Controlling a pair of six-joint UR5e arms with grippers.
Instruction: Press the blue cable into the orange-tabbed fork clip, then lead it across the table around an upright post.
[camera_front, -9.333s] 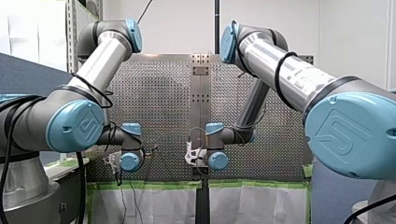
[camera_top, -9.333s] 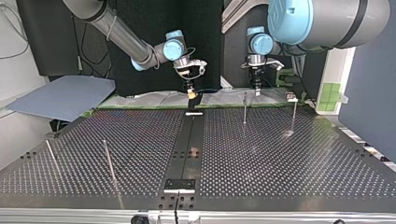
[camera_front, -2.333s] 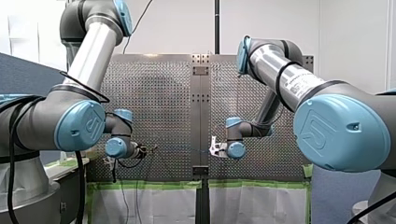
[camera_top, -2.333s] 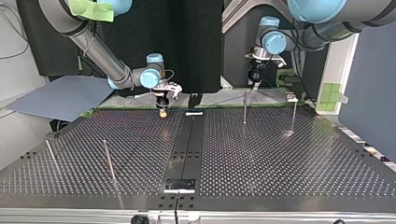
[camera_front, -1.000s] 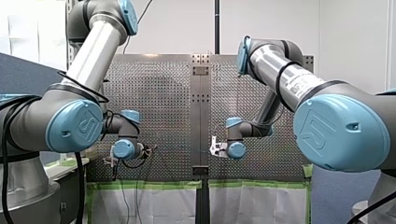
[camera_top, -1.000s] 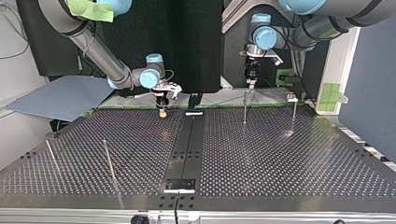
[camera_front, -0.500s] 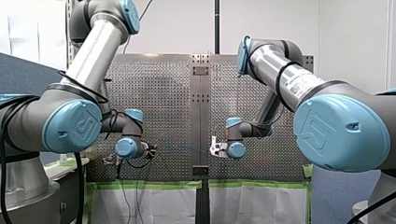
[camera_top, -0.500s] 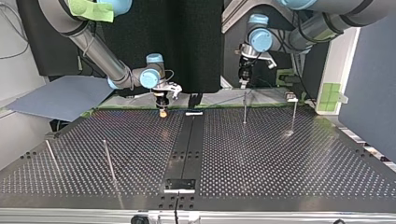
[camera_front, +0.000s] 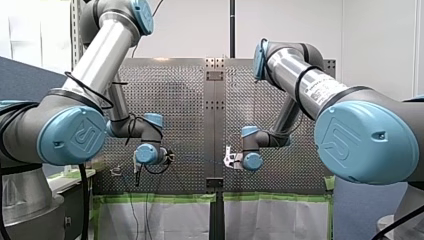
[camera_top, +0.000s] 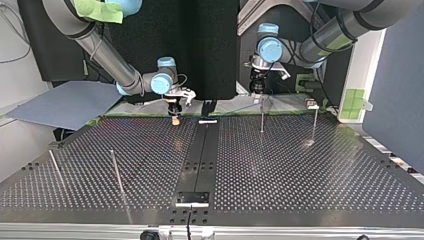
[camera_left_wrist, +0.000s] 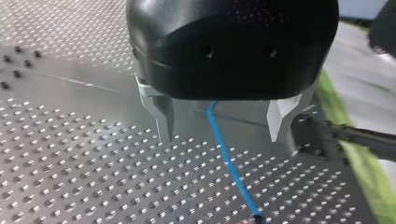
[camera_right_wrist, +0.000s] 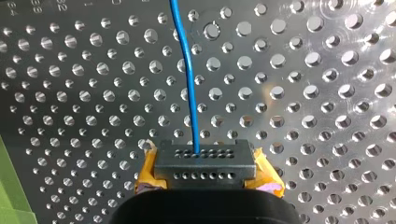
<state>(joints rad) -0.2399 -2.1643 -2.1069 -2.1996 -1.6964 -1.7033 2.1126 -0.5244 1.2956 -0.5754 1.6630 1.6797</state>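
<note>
The thin blue cable (camera_right_wrist: 186, 70) runs ahead of my right gripper (camera_right_wrist: 198, 154), whose yellow-padded fingers (camera_right_wrist: 268, 179) are shut on it low over the perforated table. In the top view that gripper (camera_top: 175, 119) stands near the far edge, left of the centre strip. From there the cable (camera_top: 240, 106) stretches to the right towards an upright post (camera_top: 261, 116). My left gripper (camera_top: 256, 91) hangs just behind that post. Its metal fingers (camera_left_wrist: 161, 114) stand wide apart, open, and the cable (camera_left_wrist: 229, 161) passes between them untouched. Below them the cable ends at a small dark, reddish piece (camera_left_wrist: 256, 218).
A second post (camera_top: 315, 122) stands right of the first. Two more posts (camera_top: 116, 172) lean at the top view's near left. A white piece (camera_top: 207, 121) lies on the dark centre strip (camera_top: 200, 160). Green tape (camera_left_wrist: 359, 172) edges the table.
My left arm has swung towards the middle of the table, leftward in the top view, to just behind the post. My right gripper has stayed put, holding the cable.
</note>
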